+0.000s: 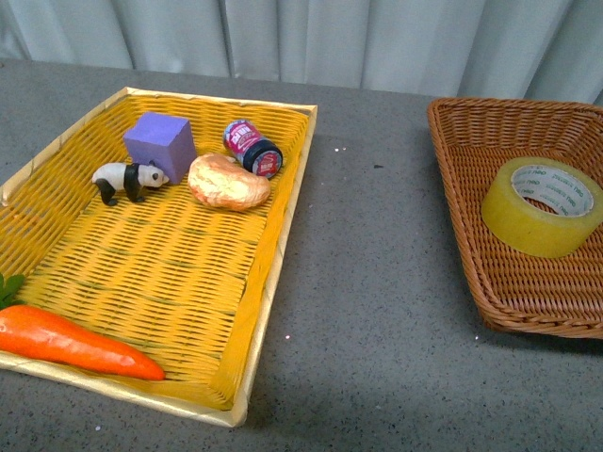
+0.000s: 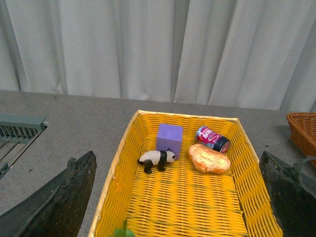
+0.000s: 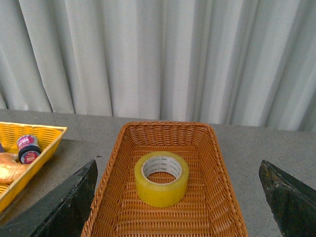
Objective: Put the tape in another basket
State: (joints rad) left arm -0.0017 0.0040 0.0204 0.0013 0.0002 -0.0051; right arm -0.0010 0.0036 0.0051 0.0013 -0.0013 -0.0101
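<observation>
A grey, finely speckled desk (image 1: 377, 282) carries two woven containers, with pale pleated curtains (image 1: 377, 38) hanging behind it. At about three o'clock in the front view stands the basket (image 1: 471, 254), a dark reddish-brown wicker rectangle with sloped sides and a rolled rim. The tape (image 1: 544, 205) lies flat on the basket's floor, hole upward: a wide ring of translucent yellowish film around a white printed core.

At nine o'clock lies the yellow tray (image 1: 273, 245), a shallow rectangle of bright glossy weave with a pale rim. Toward its far end sit a matte purple cube (image 1: 160, 143), a small black-and-white panda figure (image 1: 125, 179) just beside the cube, a crusty golden bread roll (image 1: 228, 182), and a small round jar (image 1: 252, 148) tipped on its side with a pink label and a dark cap, touching the roll. A smooth orange carrot (image 1: 71, 344) rests across the tray's near corner.

No arm shows in the front view. In the right wrist view the right fingers (image 3: 61, 207) are spread wide, one dark rough-surfaced tip at each lower corner, empty; the tape (image 3: 161, 178) lies between them and beyond, untouched. In the left wrist view the left fingers (image 2: 59, 202) are likewise spread wide and empty above the yellow tray (image 2: 116, 168), well apart from the tape.
</observation>
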